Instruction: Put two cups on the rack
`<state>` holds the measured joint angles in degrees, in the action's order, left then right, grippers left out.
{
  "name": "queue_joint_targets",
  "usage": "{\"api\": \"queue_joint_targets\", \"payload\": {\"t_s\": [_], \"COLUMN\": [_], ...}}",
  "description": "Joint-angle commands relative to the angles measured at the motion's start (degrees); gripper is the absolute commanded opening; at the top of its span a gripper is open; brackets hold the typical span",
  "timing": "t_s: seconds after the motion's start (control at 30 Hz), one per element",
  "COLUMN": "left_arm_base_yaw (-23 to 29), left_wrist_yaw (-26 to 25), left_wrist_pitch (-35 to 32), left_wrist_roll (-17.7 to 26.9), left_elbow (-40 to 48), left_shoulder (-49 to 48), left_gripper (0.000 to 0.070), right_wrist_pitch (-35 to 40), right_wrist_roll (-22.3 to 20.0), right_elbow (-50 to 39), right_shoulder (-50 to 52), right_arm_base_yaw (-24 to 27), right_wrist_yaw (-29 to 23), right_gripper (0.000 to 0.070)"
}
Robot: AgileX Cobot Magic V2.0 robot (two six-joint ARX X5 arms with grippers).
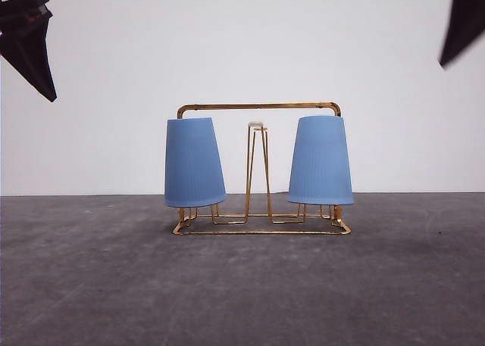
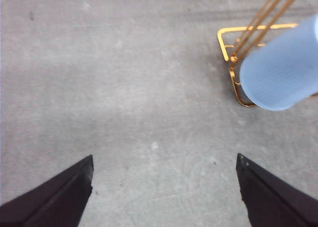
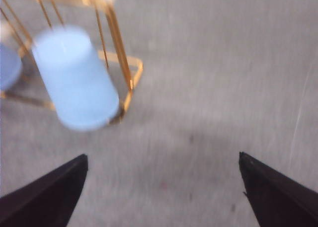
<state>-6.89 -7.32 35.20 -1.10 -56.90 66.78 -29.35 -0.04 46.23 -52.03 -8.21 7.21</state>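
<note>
The gold wire rack (image 1: 261, 107) stands mid-table in the front view. Two light-blue ribbed cups hang upside down on its pegs: one on the left (image 1: 193, 163), one on the right (image 1: 320, 160). A bare peg (image 1: 256, 126) with a whitish tip rises between them. My left gripper (image 2: 164, 187) is raised at the upper left of the front view, open and empty, with the left cup (image 2: 280, 70) and a rack corner (image 2: 224, 40) ahead of it. My right gripper (image 3: 161, 187) is open and empty too, the right cup (image 3: 74, 78) and rack (image 3: 121, 53) blurred ahead.
A grey matte tabletop (image 1: 242, 285) spreads around the rack, with a plain white wall (image 1: 242, 43) behind. The dark left arm (image 1: 29, 39) and right arm (image 1: 462, 17) sit high at the front view's corners, well apart from the rack.
</note>
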Motion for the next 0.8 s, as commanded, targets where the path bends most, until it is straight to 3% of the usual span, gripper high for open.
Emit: {"api": "queue_joint_targets", "payload": {"t_s": [0.0, 0.1, 0.17, 0.2, 0.27, 0.37, 0.53, 0.77], "left_arm_base_yaw": [-0.1, -0.2, -0.2, -0.2, -0.2, -0.2, -0.2, -0.2], "left_wrist_yaw": [-0.3, -0.3, -0.3, -0.3, -0.3, -0.3, -0.2, -0.2], "left_wrist_pitch": [-0.3, -0.3, -0.2, -0.1, -0.1, -0.5, -0.2, -0.5], "left_wrist_roll": [-0.2, -1.2, -1.5, -1.5, -1.5, -1.6, -1.5, -1.5], "left_elbow": [-0.5, -0.5, -0.5, -0.5, -0.5, -0.5, -0.5, -0.5], "left_shoulder": [0.2, 0.2, 0.2, 0.2, 0.2, 0.2, 0.2, 0.2], "left_gripper": [0.054, 0.0539, 0.049, 0.0362, 0.0037, 0.001, 0.0012, 0.0015], "right_wrist_pitch": [0.9, 0.7, 0.9, 1.0, 1.0, 1.5, 0.4, 0.6], "right_wrist_roll": [1.2, 1.5, 1.6, 1.7, 1.6, 1.5, 4.4, 4.3], "right_elbow": [-0.1, -0.3, -0.3, -0.3, -0.3, -0.3, -0.3, -0.3], "right_shoulder": [0.3, 0.5, 0.5, 0.5, 0.5, 0.5, 0.5, 0.5], "right_arm_base_yaw": [-0.1, -0.1, -0.1, -0.1, -0.1, -0.1, -0.2, -0.2], "right_wrist_yaw": [-0.5, -2.0, -2.3, -2.4, -2.4, -2.7, -2.7, -2.8], "right_gripper": [0.0601, 0.0601, 0.056, 0.0403, 0.0032, 0.0011, 0.0011, 0.0011]}}
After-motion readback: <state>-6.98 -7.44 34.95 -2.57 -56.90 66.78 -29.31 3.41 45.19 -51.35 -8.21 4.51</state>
